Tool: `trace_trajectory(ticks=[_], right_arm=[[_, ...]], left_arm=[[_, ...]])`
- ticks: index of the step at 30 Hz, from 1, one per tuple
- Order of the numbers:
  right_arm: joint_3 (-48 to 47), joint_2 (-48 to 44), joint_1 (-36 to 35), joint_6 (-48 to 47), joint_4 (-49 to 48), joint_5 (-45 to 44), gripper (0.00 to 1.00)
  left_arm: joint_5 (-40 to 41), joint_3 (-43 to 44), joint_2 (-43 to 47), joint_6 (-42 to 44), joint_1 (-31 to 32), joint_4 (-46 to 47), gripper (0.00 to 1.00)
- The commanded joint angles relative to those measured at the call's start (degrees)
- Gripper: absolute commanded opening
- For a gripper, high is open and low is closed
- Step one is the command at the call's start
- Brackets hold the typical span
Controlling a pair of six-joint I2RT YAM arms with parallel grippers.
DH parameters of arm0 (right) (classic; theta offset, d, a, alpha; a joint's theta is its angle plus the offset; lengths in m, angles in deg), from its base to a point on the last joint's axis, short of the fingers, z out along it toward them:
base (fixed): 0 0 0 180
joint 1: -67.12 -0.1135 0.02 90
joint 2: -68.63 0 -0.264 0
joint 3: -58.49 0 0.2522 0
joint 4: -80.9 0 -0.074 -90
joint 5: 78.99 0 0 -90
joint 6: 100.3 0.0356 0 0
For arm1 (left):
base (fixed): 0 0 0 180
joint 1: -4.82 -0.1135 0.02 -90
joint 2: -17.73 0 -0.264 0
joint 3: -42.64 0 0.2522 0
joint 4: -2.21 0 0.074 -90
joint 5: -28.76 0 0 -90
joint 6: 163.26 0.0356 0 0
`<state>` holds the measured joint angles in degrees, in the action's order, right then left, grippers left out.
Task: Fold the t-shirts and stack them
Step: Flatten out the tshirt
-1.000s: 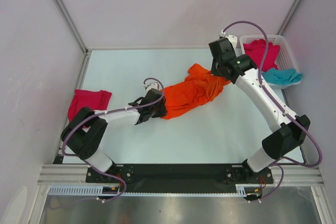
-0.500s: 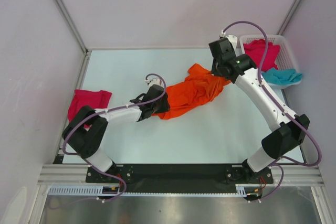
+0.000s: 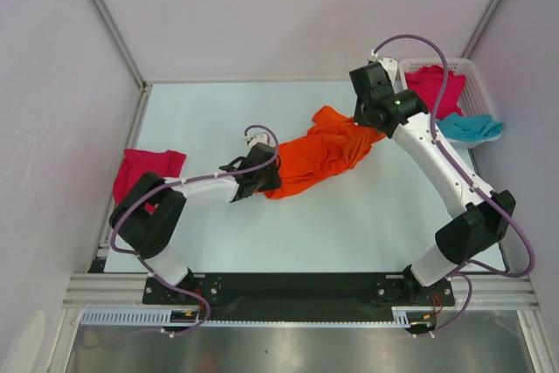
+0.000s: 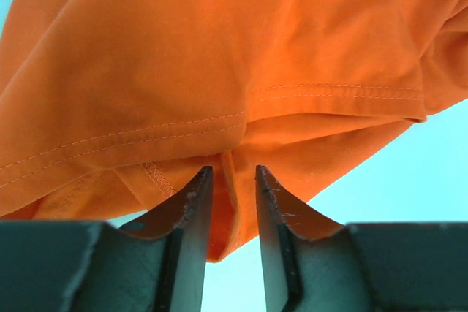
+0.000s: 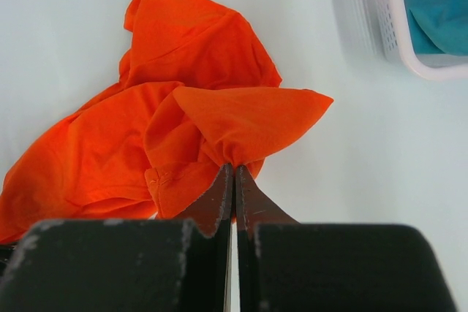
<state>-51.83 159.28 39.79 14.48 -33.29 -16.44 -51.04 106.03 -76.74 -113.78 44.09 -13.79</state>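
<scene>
Crumpled orange soft cloth t-shirt (image 3: 319,155) laid mid pale tabletop (image 3: 349,229), its far-right edge clamped in the right tool (image 5: 234,171), a hanging hem fold straddled by the left tool (image 4: 228,174), fingers (image 4: 191,210) set slightly apart.

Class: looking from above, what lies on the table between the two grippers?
The crumpled orange t-shirt spans it, left gripper at one end, right gripper at the other; top view.

**Centre Barred by Cloth**

Bare table (image 3: 218,111) is left nearside and far left. The middle is barred by the orange t-shirt (image 3: 319,153), strung between left gripper (image 4: 228,180) and right gripper (image 5: 235,173), seemingly sagging onto it. The far right corner is filled by the white basket (image 3: 458,62).
</scene>
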Motion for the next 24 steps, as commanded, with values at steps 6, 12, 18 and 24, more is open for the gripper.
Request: trace_trajectory(ticks=[6,12,18,24], right_arm=[[0.93,-3.37,0.96,-0.60,0.94,-2.27,0.00],[2.33,-5.66,1.76,-0.43,1.38,-2.18,0.00],[2.51,-7.15,1.76,-0.25,2.35,-2.44,0.00],[2.51,-9.35,3.16,-0.34,2.70,-1.74,0.00]], left_arm=[[-0.70,1.97,-1.41,-0.62,0.46,1.27,0.32],[-0.18,1.52,-4.04,0.08,0.46,3.90,0.12],[0.43,4.34,-4.85,1.14,0.46,0.57,0.00],[9.04,15.74,11.21,6.49,0.37,-14.26,0.00]])
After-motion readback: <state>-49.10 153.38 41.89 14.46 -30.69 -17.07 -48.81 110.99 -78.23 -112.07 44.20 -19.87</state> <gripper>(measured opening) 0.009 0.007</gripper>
